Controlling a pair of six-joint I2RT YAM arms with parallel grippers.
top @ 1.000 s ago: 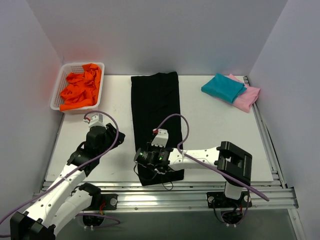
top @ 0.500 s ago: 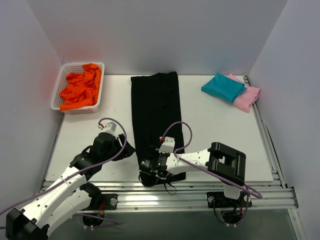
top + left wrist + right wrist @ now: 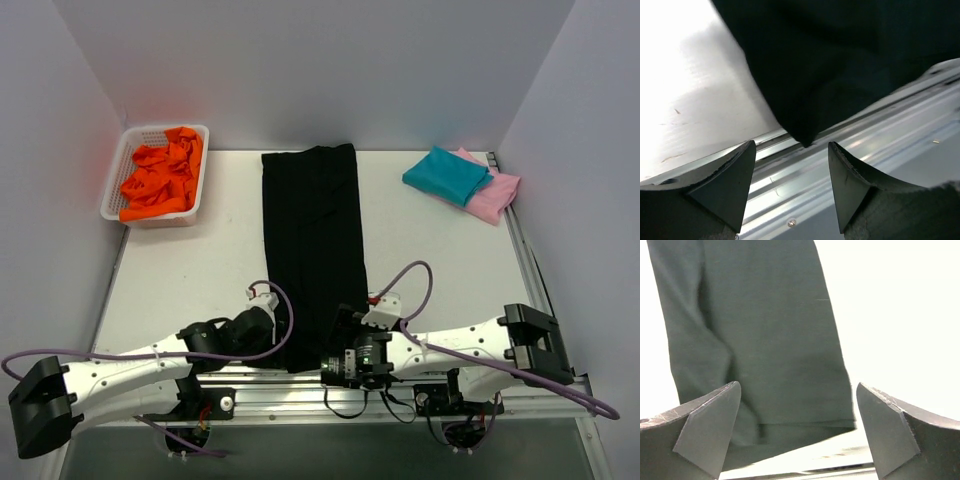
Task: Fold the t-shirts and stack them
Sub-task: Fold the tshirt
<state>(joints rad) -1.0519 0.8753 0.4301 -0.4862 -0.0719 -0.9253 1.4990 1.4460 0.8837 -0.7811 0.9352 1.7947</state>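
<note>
I count three shirts outside the basket: one black t-shirt, one teal t-shirt, one pink t-shirt. My left gripper and right gripper both stand spread, empty.

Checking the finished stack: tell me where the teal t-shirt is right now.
In the top view the teal t-shirt lies folded at the far right corner of the table, on top of the pink t-shirt, to the right of the long black t-shirt.

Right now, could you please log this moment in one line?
left gripper open | right gripper open | black t-shirt flat, unheld
</note>
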